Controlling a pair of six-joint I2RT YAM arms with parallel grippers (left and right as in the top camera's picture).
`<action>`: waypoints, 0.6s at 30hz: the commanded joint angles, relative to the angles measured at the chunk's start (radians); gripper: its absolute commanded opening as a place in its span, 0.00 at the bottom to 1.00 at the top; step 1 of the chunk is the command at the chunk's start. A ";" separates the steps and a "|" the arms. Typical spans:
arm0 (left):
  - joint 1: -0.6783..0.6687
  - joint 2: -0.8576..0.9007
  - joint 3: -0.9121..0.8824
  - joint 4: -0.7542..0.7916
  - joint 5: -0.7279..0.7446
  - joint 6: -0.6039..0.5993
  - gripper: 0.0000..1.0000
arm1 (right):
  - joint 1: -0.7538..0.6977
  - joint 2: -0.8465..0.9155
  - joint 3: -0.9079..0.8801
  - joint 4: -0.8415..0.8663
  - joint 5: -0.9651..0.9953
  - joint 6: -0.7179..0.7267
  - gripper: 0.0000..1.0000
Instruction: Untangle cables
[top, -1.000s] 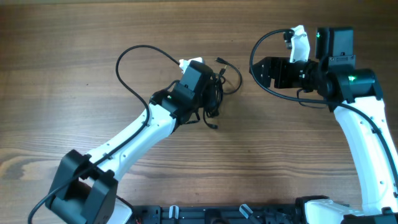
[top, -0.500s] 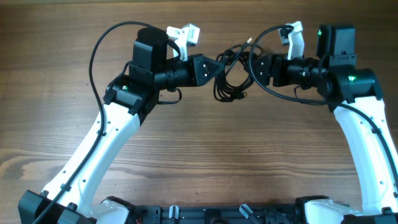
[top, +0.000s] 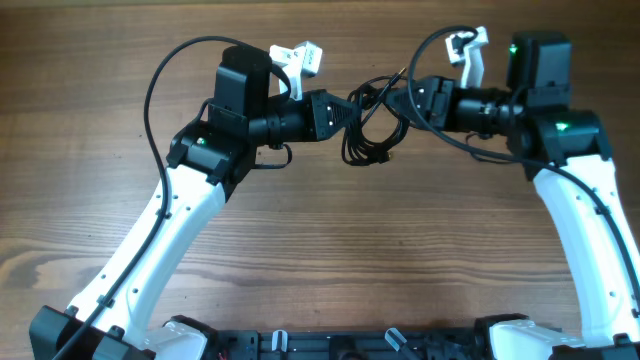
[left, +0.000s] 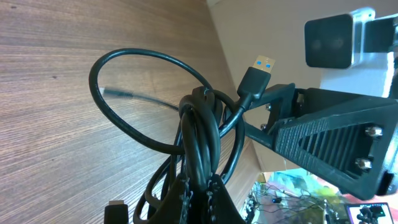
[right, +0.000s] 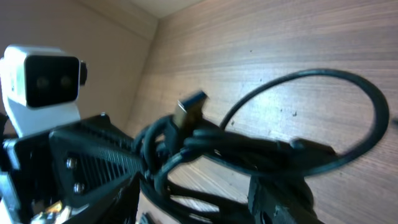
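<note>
Thin black cables (left: 200, 143): tangled bundle, loops hanging loose.

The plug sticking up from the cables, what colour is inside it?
Blue inside the plug, clearest from the left wrist view.

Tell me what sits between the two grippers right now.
Only the tangled cables, held by the left gripper and reaching the right gripper; overhead view.

The left pincer (top: 346, 109) has carried the cables (top: 372, 128) across to the right pincer (top: 404, 100), which edged closer.
</note>
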 joint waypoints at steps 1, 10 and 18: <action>0.006 -0.001 0.005 -0.002 0.005 0.022 0.04 | 0.078 0.019 0.007 0.053 0.135 0.130 0.58; -0.004 -0.001 0.005 -0.003 0.004 0.023 0.04 | 0.135 0.098 0.007 0.040 0.378 0.253 0.11; 0.093 -0.002 0.005 0.151 0.005 -0.061 0.04 | 0.055 0.024 0.007 -0.135 0.354 0.108 0.04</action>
